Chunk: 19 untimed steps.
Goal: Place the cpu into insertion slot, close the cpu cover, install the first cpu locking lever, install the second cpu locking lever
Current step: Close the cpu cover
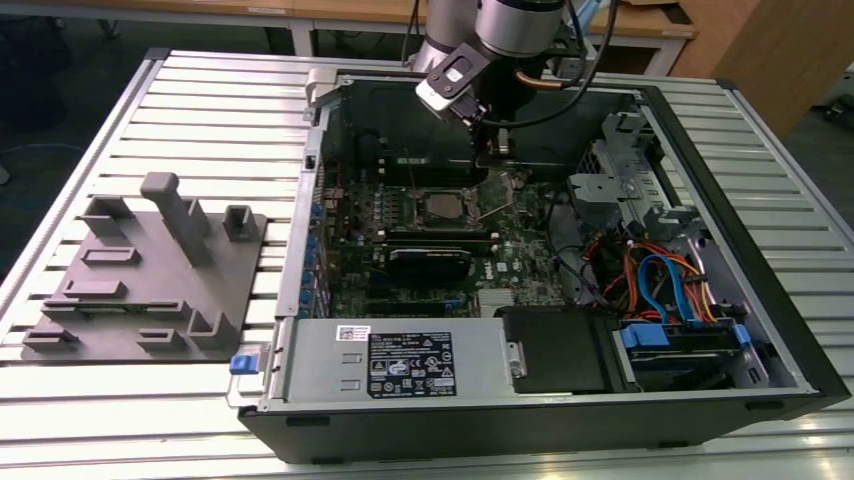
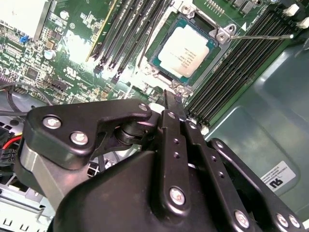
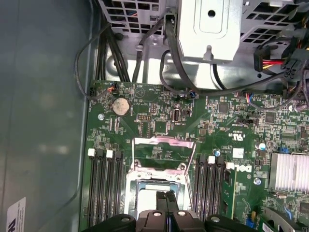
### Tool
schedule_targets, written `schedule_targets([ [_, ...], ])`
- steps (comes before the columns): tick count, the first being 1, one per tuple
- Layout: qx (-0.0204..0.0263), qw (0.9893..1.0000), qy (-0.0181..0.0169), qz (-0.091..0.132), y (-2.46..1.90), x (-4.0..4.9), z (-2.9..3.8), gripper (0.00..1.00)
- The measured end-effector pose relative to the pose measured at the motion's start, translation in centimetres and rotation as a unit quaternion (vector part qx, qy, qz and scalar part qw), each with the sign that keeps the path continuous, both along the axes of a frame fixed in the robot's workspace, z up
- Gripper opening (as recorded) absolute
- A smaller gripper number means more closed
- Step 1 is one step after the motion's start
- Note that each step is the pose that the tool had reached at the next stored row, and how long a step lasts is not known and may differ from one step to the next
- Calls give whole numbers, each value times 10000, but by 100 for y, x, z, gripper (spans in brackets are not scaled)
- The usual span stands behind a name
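Cpu [image 2: 186, 50] in insertion slot [image 2: 166, 68], between memory slots [image 2: 231, 67]

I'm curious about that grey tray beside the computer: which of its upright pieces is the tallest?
The slim grey plastic post on the flat grey moulded tray, toward its far edge; it towers over the squat blocks around it.

The arm [image 1: 514, 25] points down, claw [image 2: 172, 96] pinched closed.

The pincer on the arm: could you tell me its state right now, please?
Pincer: closed, nothing visibly held between its tips, which sit close to the chip.
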<state>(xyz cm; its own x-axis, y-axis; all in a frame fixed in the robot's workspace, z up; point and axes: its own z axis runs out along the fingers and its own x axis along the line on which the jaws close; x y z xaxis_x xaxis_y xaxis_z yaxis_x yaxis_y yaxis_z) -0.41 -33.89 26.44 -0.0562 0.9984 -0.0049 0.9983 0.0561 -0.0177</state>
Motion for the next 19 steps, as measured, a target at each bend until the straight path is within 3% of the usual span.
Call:
schedule_targets([
  [10, 0, 10000, 0, 0, 0, 126, -14, 10],
  [19, 0, 10000, 0, 0, 0, 335, -40, 10],
])
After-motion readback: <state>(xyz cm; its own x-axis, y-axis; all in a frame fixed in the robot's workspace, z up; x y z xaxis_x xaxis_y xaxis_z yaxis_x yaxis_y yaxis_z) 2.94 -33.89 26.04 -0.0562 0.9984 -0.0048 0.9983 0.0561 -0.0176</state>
